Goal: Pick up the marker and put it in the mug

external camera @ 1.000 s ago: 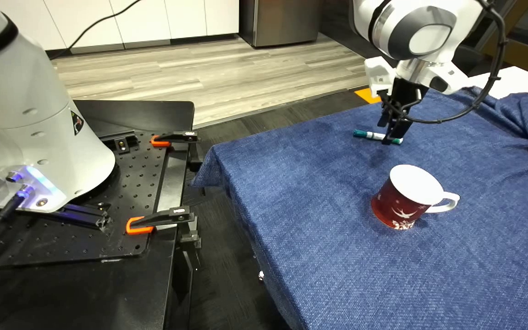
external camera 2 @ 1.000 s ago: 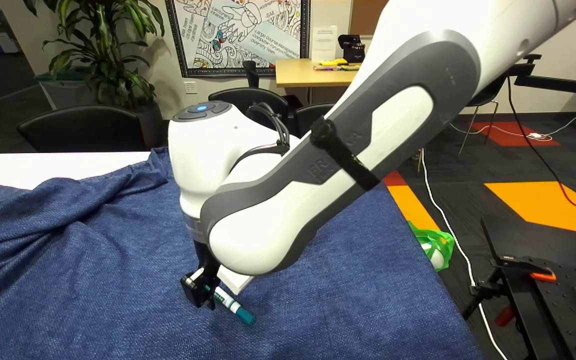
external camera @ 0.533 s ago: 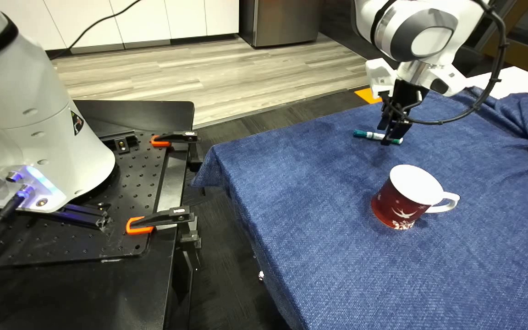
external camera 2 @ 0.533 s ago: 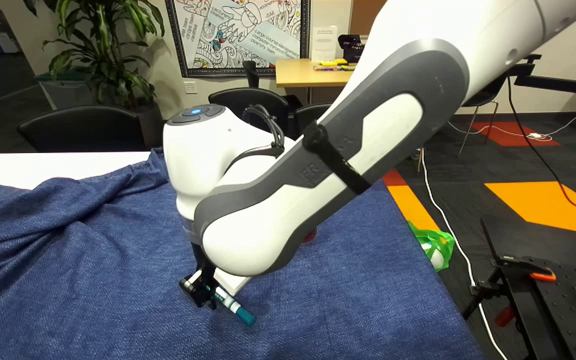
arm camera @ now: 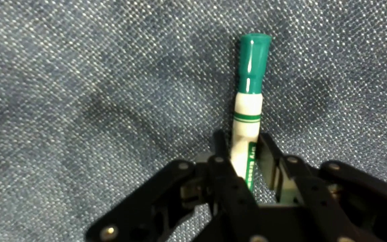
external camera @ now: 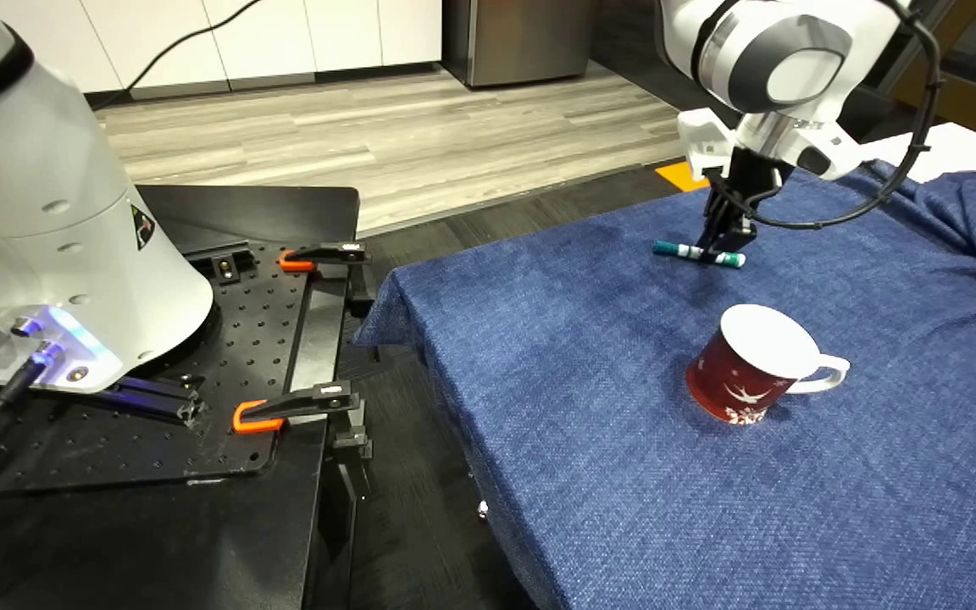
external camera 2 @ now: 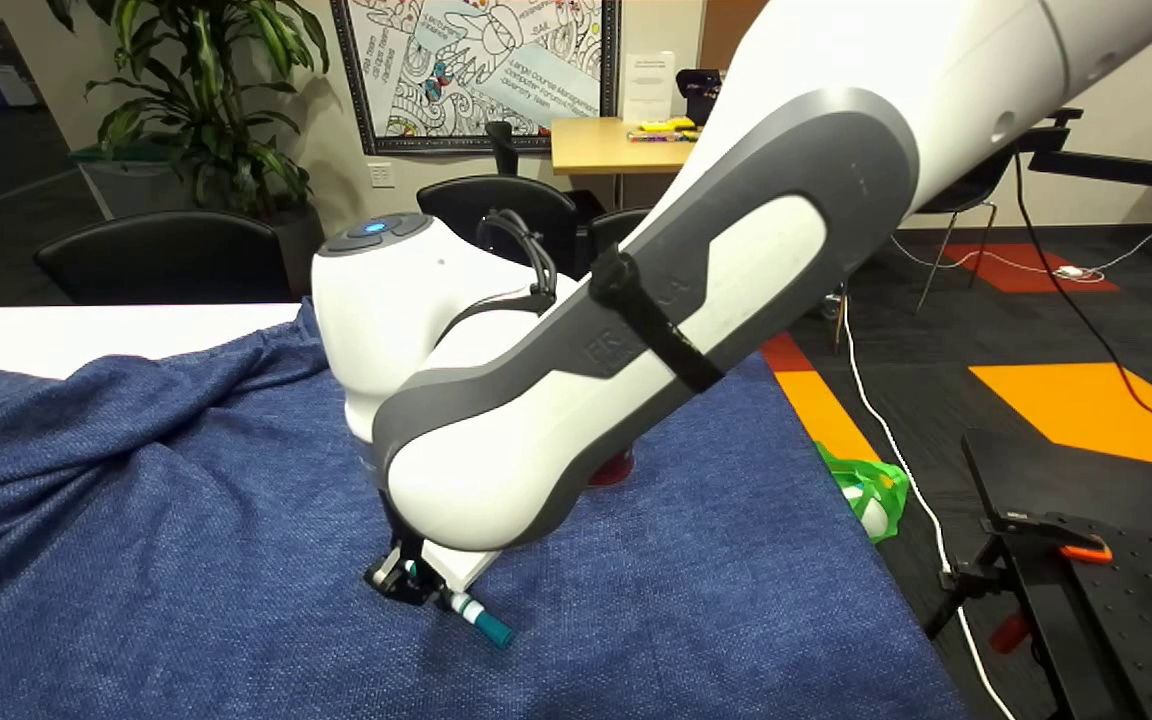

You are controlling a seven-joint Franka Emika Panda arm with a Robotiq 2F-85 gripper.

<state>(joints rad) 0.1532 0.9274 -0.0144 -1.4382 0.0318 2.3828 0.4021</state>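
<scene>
The marker (arm camera: pixel 251 64) lies on the blue cloth, its teal cap beyond my fingertips in the wrist view. White with green print, its barrel passes between the fingers of my gripper (arm camera: pixel 242 135). One finger appears to meet the barrel, while a thin strip of cloth shows beside the other; whether they pinch it is unclear. In an exterior view the gripper (external camera: pixel 708 256) is down at the pen's middle, and the fingers hide part of it. The dark red mug (external camera: pixel 729 385) stands upright nearby, white handle outward. In an exterior view only a red sliver of the mug (external camera 2: pixel 613 470) shows behind the arm.
Blue cloth (external camera: pixel 590 356) covers the table, its near side edge dropping toward the robot base (external camera: pixel 73 254). Bunched folds (external camera 2: pixel 136 440) lie toward the white tabletop (external camera 2: pixel 116 330). Clamps (external camera: pixel 302 402) sit on the black base stand.
My fingers have come together from wide apart to close around the marker's barrel. The upper arm has shifted slightly, and the pen has barely stirred. The mug stays where it was.
</scene>
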